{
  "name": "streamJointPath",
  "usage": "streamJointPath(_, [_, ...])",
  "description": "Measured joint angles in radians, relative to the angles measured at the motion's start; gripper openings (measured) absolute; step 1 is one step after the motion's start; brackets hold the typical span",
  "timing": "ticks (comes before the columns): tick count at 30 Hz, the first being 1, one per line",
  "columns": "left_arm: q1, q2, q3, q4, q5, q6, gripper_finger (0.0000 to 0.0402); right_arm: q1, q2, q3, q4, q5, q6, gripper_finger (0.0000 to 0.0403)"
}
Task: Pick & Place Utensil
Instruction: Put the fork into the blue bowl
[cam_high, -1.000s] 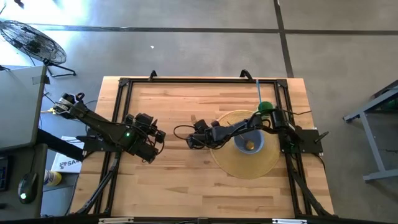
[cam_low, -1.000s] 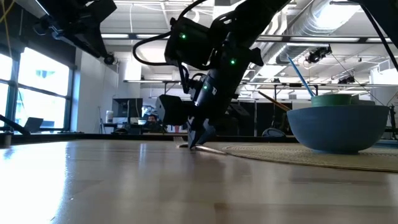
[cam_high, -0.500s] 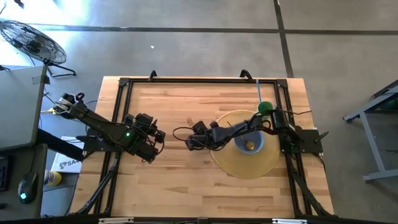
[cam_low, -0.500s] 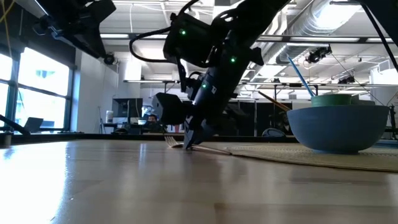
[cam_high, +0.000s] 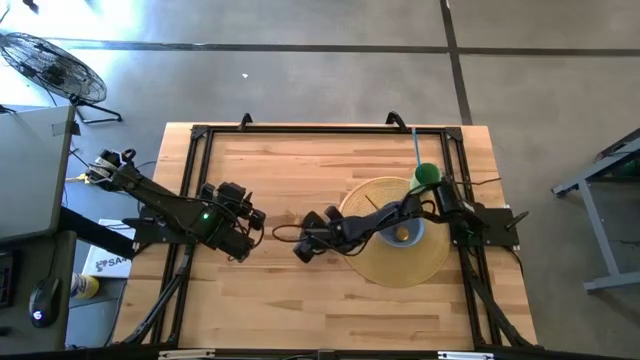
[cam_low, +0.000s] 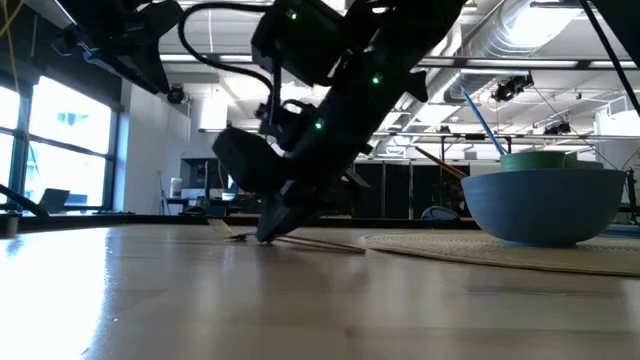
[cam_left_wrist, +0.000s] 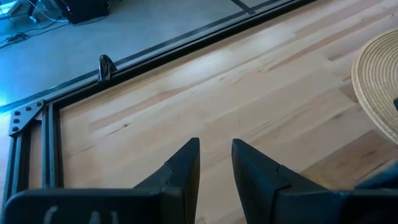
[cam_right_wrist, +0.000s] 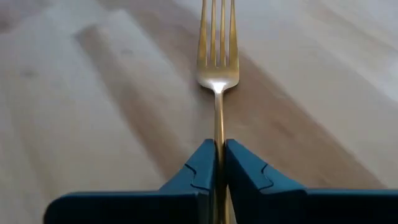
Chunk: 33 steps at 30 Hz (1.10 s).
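A gold fork (cam_right_wrist: 217, 74) sticks out ahead of my right gripper (cam_right_wrist: 217, 163), which is shut on it. In the low view the fork (cam_low: 300, 242) lies almost flat at the table, left of the round woven placemat (cam_high: 425, 268). My right gripper (cam_high: 303, 250) reaches past the placemat's left rim. A blue bowl (cam_high: 402, 232) stands on the placemat, and a green cup (cam_high: 427, 174) with a blue straw stands behind it. My left gripper (cam_high: 254, 218) waits open over the table's left half, touching nothing. My right gripper pinches the fork's handle just behind the neck (cam_right_wrist: 218, 132) between its two fingers (cam_right_wrist: 200, 168). It slants down from the table's right side. The tines (cam_low: 226, 229) point left, slightly raised, and the handle's free end (cam_low: 352, 249) trails on the wood.
A black metal frame (cam_high: 300, 131) runs around the tabletop. Bare wood (cam_high: 290, 170) lies between the two grippers and toward the far edge. The bowl holds something small and yellowish. A fan (cam_high: 50, 65) stands on the floor beyond the table's left.
My right gripper has moved toward the table's left and near edges, staying low and shut. The fork has slid with it along the wood, away from the placemat. Its tines now point left ahead of the fingers, and its handle trails behind.
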<state>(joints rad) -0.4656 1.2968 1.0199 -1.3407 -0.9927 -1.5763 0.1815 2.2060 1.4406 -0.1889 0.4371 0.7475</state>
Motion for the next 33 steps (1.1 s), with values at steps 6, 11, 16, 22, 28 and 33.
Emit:
streamJointPath(6, [0.000, 0.000, 0.000, -0.018, 0.013, -0.002, 0.0090, 0.005, 0.002, 0.000, 0.092, -0.005, -0.101, 0.0010])
streamJointPath(11, [-0.009, 0.000, 0.000, -0.047, 0.049, 0.004, 0.0090, 0.025, -0.012, 0.000, 0.098, 0.017, -0.143, 0.0010])
streamJointPath(16, [-0.086, 0.000, -0.001, -0.095, 0.044, -0.038, 0.0090, 0.061, -0.082, 0.000, -0.001, 0.024, -0.112, 0.0010])
streamJointPath(22, [-0.171, 0.000, -0.001, -0.144, 0.034, -0.120, 0.0090, 0.132, -0.223, 0.001, -0.226, 0.073, -0.030, 0.0010])
streamJointPath(28, [-0.190, 0.000, -0.001, -0.146, 0.015, -0.134, 0.0090, 0.209, -0.371, 0.002, -0.538, 0.110, 0.133, 0.0015])
streamJointPath(33, [-0.189, 0.000, -0.001, -0.144, 0.015, -0.134, 0.0090, 0.280, -0.480, 0.002, -0.795, 0.147, 0.325, 0.0009])
